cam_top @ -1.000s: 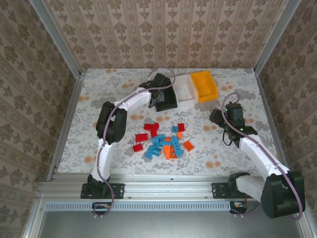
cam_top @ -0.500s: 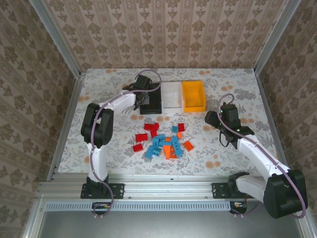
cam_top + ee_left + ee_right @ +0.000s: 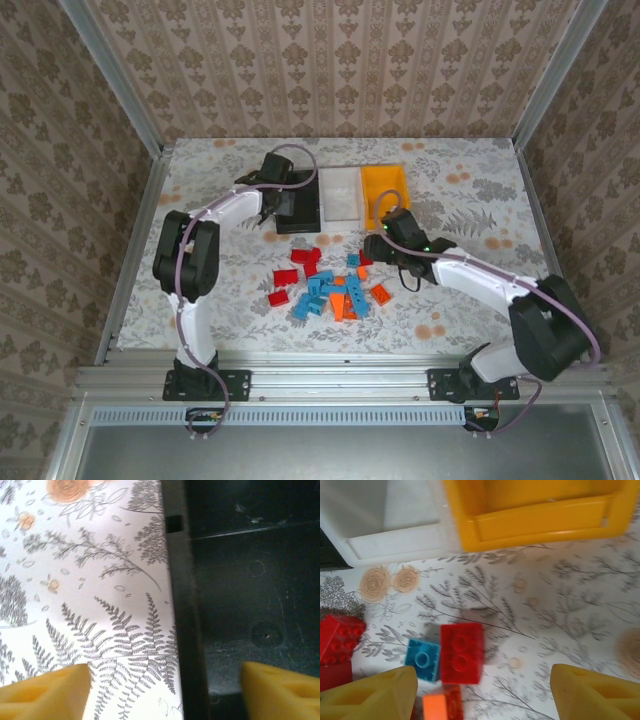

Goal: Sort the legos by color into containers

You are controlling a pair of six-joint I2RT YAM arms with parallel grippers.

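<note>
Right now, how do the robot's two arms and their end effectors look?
The left arm and right arm have white tubular links, black rounded joints and a looping purple-grey cable each. The left end effector and right end effector have yellow wedge-shaped fingers.

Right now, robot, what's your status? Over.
Left jaws open, straddling black bin wall. Right jaws open above red lego, blue lego against it. Lego pile on table, unsorted.

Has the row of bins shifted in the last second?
Yes. The row of bins slid left and squared up with the table's far edge, while the lego pile stayed put.
</note>
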